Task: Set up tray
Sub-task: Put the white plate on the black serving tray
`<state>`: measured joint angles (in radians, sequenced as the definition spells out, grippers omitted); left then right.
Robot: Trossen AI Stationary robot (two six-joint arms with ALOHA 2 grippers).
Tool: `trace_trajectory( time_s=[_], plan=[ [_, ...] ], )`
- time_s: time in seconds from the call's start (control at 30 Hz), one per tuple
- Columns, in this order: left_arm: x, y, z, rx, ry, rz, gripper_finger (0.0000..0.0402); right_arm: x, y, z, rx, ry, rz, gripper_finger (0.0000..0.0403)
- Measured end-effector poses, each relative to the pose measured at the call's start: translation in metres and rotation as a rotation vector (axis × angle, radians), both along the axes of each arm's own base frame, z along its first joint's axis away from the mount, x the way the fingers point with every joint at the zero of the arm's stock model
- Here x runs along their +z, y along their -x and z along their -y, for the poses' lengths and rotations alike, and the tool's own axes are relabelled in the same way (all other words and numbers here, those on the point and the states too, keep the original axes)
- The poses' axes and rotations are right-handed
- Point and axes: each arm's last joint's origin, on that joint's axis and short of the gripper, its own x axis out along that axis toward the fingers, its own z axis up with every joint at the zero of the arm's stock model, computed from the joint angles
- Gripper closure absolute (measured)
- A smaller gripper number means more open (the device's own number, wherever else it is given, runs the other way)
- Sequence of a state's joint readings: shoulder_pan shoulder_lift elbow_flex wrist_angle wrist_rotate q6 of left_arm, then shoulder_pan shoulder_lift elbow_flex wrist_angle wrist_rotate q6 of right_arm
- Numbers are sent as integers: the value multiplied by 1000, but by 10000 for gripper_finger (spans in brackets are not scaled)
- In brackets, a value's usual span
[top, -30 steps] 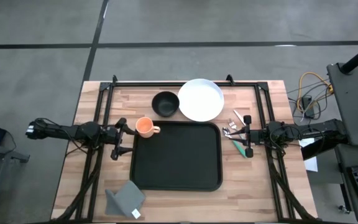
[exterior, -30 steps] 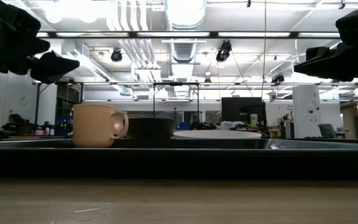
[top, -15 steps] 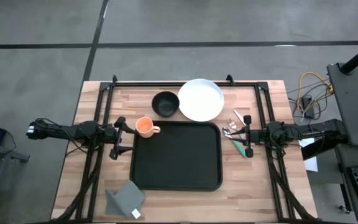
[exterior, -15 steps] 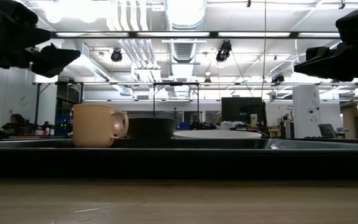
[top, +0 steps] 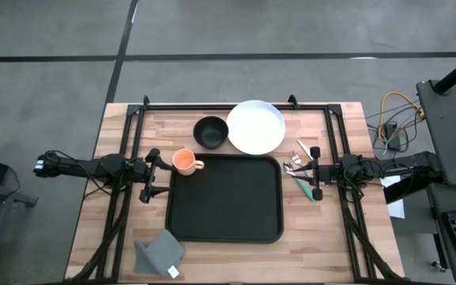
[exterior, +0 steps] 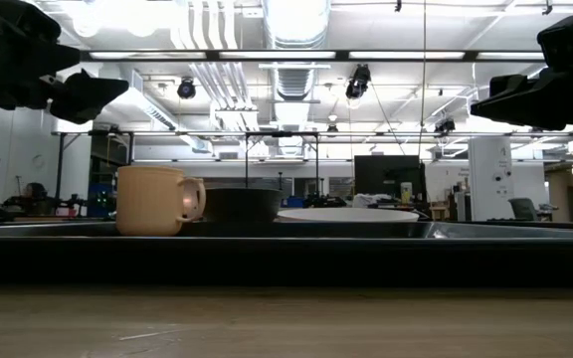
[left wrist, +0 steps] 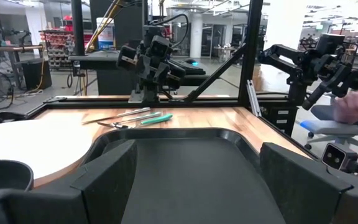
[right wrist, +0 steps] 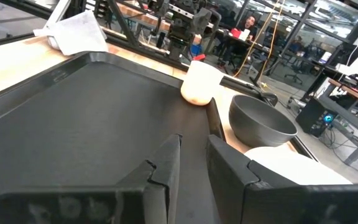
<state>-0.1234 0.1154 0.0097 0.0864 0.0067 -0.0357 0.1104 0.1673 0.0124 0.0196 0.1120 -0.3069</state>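
The flat black tray (top: 225,198) with rounded corners lies bare at the centre of the wooden bench (top: 117,229). An orange mug (top: 184,161) touches its upper-left corner; above sit a black bowl (top: 210,131) and round white plate (top: 255,127). The left tool (top: 155,176) gapes open; the right tool (top: 313,170) holds a narrow gap, gripping nothing.

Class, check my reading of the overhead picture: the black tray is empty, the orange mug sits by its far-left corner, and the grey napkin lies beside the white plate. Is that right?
Not quite. In the high view the grey napkin lies at the table's near edge, by the tray's near-left corner, far from the white plate. The black bowl is what sits beside the plate. The tray is empty, and the orange mug is by its far-left corner.
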Motion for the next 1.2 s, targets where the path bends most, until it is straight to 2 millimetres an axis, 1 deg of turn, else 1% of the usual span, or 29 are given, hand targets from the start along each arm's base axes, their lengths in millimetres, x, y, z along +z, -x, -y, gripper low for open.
trace_trajectory(
  time_s=[0.83,0.97,1.1,1.2],
  plan=[
    [0,0,0,1,0,0,86,1,0,0,0,-1,12,335],
    [0,0,0,2,0,0,86,12,-1,0,5,-7,120,335],
    [0,0,0,2,0,-1,86,26,0,0,8,-104,266,335],
    [0,0,0,2,0,-1,86,32,1,0,10,-119,327,335]
  ],
)
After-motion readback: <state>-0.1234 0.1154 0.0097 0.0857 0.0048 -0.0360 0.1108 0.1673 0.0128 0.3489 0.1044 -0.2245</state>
